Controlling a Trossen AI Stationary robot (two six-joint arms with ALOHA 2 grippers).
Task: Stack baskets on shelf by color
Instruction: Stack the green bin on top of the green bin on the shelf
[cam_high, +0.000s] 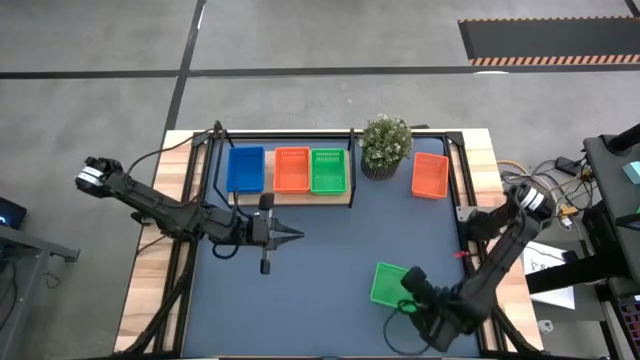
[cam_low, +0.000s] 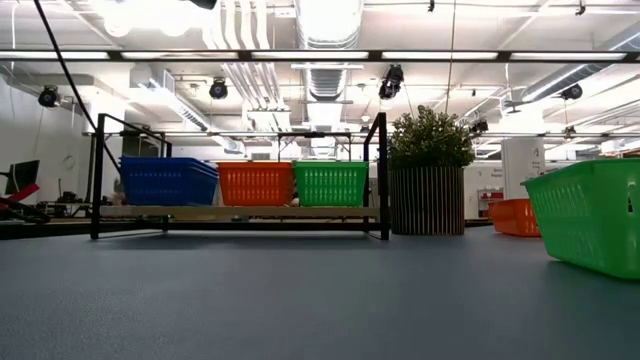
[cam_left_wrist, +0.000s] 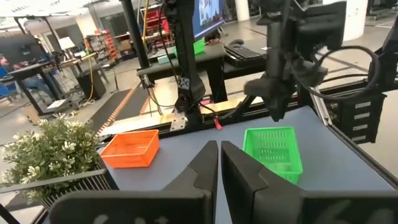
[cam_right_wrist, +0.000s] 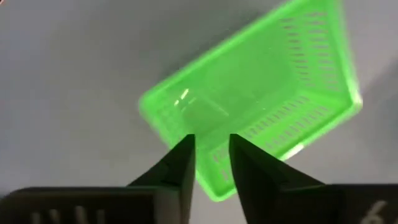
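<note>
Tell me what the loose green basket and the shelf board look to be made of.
Green basket: likely glossy, slightly translucent plastic; it shows bright highlights and moulded slotted mesh walls.
Shelf board: appears to be pale, matte wood, set in a thin black frame, probably metal.

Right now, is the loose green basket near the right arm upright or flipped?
Upright. The green basket shows its open top and inner floor to the right gripper above it; it looks empty.
</note>
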